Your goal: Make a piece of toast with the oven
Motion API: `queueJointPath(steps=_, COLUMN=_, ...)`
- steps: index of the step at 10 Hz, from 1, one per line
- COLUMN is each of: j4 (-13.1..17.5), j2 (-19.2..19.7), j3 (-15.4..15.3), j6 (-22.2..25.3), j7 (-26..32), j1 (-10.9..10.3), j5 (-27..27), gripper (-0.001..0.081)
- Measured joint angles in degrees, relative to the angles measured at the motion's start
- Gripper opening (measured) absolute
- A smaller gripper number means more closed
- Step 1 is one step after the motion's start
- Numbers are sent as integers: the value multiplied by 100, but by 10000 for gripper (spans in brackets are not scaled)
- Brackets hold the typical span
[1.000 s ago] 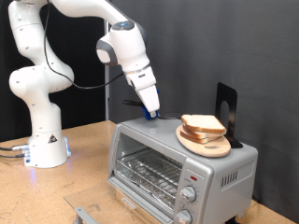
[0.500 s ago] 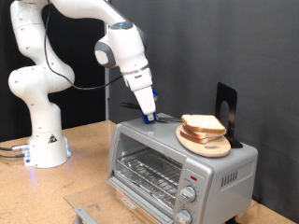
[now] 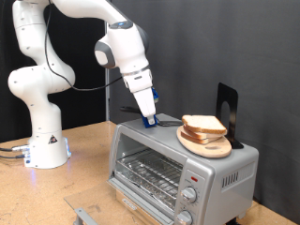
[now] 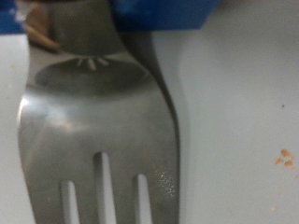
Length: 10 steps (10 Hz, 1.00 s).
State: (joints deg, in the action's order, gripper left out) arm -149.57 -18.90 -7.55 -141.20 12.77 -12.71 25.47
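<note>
The oven point(image 3: 178, 161) stands on the desk point(image 3: 84, 150), door closed; a stack of bread slices rests on a round board point(image 3: 204, 142) on the oven's roof; the tool point(image 3: 149, 118), beside it on that roof, grips a fork point(image 4: 98, 121) by the handle; a loose grip risks the fork slipping or skidding a slice off.

On the oven point(image 3: 178, 159) roof, the board point(image 3: 205, 142) stacked with bread point(image 3: 202, 126) and a dark upright stand point(image 3: 227, 112) crowd the exterior view's right end; the pincer point(image 3: 149, 118) sits over the barer left end, beside a fork point(image 4: 98, 131).
</note>
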Motion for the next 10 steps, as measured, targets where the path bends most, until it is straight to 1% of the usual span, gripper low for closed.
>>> queueJointPath(steps=1, j4=1, j2=0, j3=7, j6=47, j7=46, j1=0, j5=1, gripper=787)
queueJointPath(steps=3, j4=20, j2=-5, j3=26, j6=137, j7=249, j1=-12, j5=112, gripper=802)
queueJointPath(steps=5, j4=20, j2=-93, j3=106, j6=201, j7=714, j1=-88, j5=443, gripper=808)
queueJointPath(steps=8, j4=-17, j2=-251, j3=117, j6=406, j7=793, j1=-83, j5=446, gripper=808)
queueJointPath(steps=10, j4=-91, j2=-286, j3=105, j6=418, j7=758, j1=-44, j5=365, gripper=808)
